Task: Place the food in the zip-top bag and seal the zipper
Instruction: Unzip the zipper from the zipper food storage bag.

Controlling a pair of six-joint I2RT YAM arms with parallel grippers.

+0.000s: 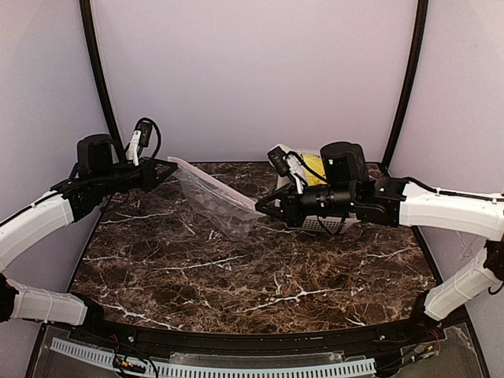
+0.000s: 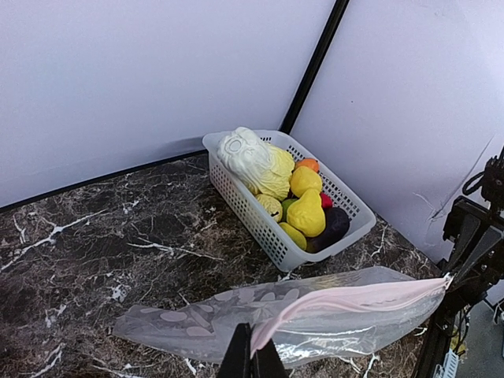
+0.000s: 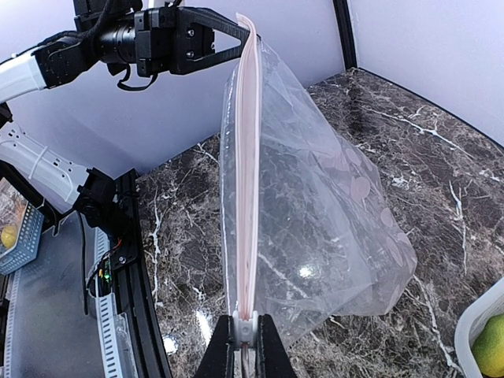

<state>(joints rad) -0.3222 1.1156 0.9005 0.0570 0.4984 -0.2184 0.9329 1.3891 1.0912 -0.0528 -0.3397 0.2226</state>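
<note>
Our left jaws and right jaws each pinch one end of the zipper (image 3: 248,173), the bag (image 1: 216,206) hanging taut between them, seemingly empty. The food (image 2: 305,213) waits in the basket (image 2: 252,214) just beyond our right jaws. Next, we judge, the mouth needs opening.

A dark brown marble-patterned table (image 1: 236,276) with white veins spreads across the booth. At its far right corner a white lattice plastic basket (image 2: 264,228) rests flat on the table, close to the walls. Pale lilac wall panels (image 1: 252,71) close the back and both sides. Two thin black poles (image 1: 98,71) rise from the far corners and lean outward as they climb; the right one stands just behind the basket. A white slotted plastic strip (image 1: 213,366) runs along the near edge, below the table top. Beyond it, the right wrist view catches part of a pale blue lattice container (image 3: 20,236).
</note>
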